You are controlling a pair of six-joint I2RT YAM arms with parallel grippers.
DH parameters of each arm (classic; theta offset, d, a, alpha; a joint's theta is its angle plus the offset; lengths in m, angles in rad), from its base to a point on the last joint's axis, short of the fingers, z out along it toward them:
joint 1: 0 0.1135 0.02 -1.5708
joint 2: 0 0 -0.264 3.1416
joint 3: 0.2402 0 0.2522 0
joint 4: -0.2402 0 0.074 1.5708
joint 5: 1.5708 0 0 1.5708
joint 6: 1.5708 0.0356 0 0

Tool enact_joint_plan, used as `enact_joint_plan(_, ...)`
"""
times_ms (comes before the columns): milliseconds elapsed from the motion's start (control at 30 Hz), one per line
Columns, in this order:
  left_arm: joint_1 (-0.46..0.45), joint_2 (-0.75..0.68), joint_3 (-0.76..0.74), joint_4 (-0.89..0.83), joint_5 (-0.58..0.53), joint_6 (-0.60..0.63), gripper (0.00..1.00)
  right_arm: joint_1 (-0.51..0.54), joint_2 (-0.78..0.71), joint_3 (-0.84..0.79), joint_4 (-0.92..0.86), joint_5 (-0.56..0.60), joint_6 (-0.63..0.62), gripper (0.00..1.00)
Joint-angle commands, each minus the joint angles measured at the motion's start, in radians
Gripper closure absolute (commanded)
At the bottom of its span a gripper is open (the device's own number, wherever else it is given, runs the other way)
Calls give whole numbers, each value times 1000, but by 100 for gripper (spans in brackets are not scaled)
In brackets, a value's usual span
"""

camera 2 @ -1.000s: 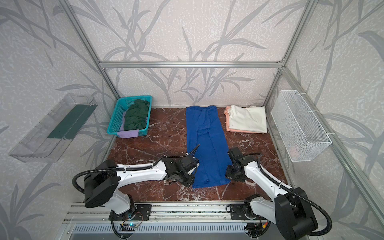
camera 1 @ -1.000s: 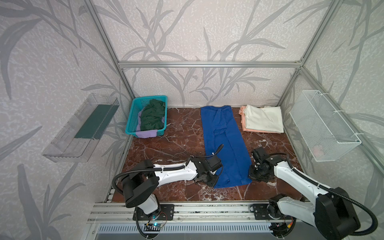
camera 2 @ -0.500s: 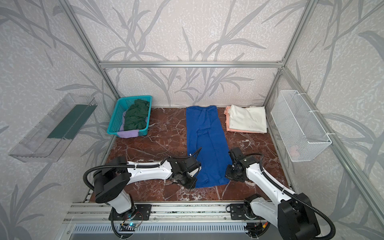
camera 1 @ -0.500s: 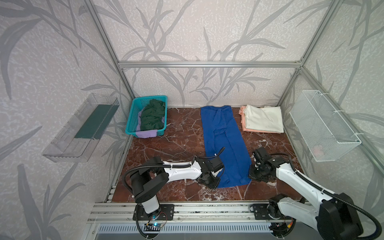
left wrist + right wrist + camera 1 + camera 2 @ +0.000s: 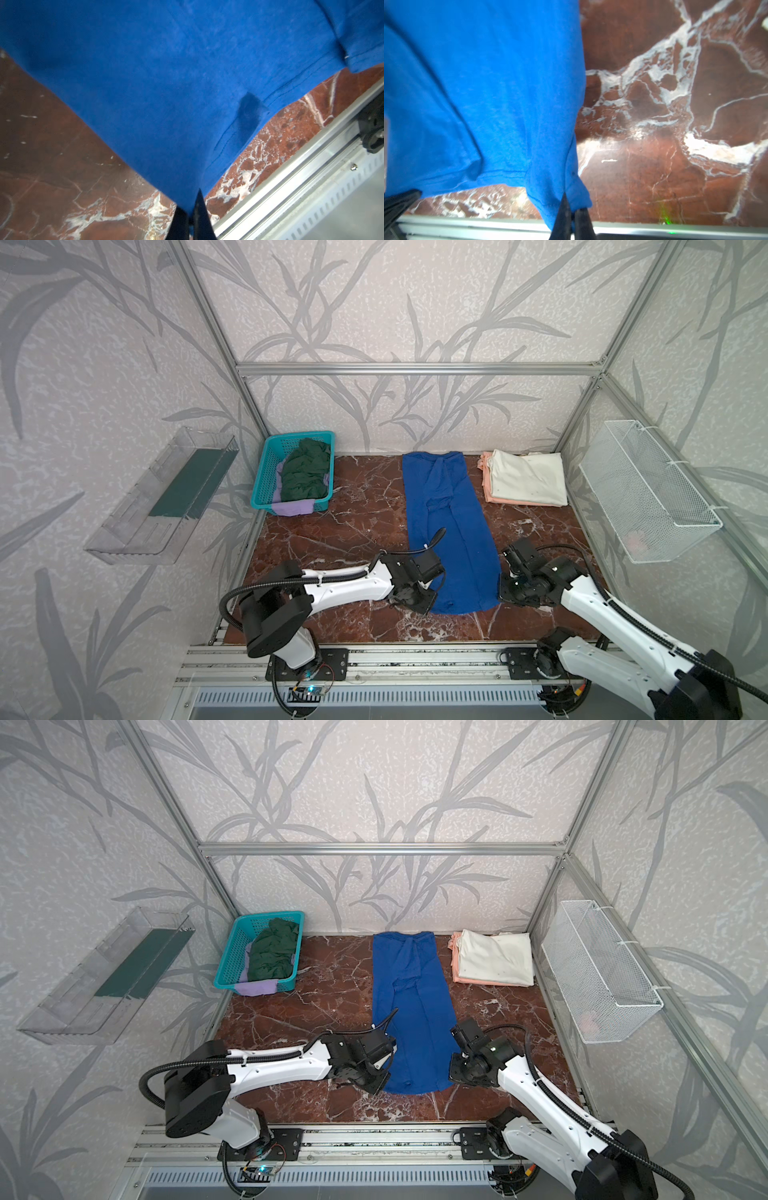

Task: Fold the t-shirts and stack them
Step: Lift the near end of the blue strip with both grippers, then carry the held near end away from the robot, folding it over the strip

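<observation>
Left gripper, only just closed, is now being clamped on the near hem corner of the blue t-shirt; the right gripper is being kept pinched on the opposite near corner. With both corners held, the narrow shirt, lying lengthwise on the table, is judged ready to be folded away. Farther back, a cream-white shirt is lying stacked on a peach shirt; a green shirt and a lavender shirt are being left in the basket.

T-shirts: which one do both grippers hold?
The blue t-shirt, spread flat; left gripper and right gripper pinch its near corners. The green tee and lavender tee are in the basket, cream tee folded on peach tee.
</observation>
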Motion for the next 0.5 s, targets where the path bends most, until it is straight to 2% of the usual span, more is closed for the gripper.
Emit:
enact_joint_plan(0, 1, -52, -1, -48, -34, -24, 100, 42, -22, 40, -87, 34, 52, 100)
enact_joint_plan(233, -13, -198, -76, -71, -61, -83, 100, 180, -41, 58, -93, 58, 163, 100)
enact_joint_plan(367, -30, -286, -126, -71, -98, -112, 100, 286, -46, 87, -118, 138, 212, 100)
enact_joint_plan(467, -24, -328, -172, -2, -122, -121, 100, 294, -28, 97, -128, 195, 203, 100)
